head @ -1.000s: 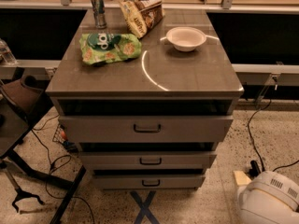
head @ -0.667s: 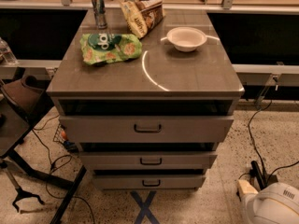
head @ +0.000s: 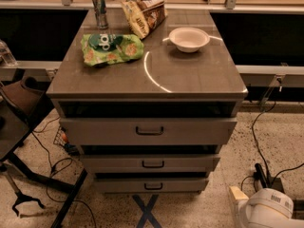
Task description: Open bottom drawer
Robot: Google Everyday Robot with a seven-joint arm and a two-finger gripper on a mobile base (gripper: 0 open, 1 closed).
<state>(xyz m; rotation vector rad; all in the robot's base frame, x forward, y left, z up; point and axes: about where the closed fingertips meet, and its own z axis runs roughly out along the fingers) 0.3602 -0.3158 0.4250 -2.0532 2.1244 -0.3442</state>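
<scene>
The bottom drawer [head: 152, 185] is the lowest and narrowest of three grey drawer fronts on the cabinet, with a small dark bar handle [head: 153, 186]. It sits flush under the middle drawer [head: 149, 164] and looks closed. My gripper [head: 240, 201] is at the lower right corner of the camera view, at the end of the white arm [head: 268, 209]. It is low near the floor, to the right of the bottom drawer and apart from it.
The top drawer [head: 148, 130] is the widest. On the cabinet top [head: 190, 75] lie a green chip bag [head: 111, 48], a can [head: 99, 8], a brown snack bag [head: 145, 13] and a white bowl [head: 189, 38]. Cables [head: 259, 165] run on the floor at right, and a chair base [head: 28, 175] stands at left.
The white arm at the lower right has sunk a little lower and shifted slightly left. The drawers and the things on the cabinet have not moved.
</scene>
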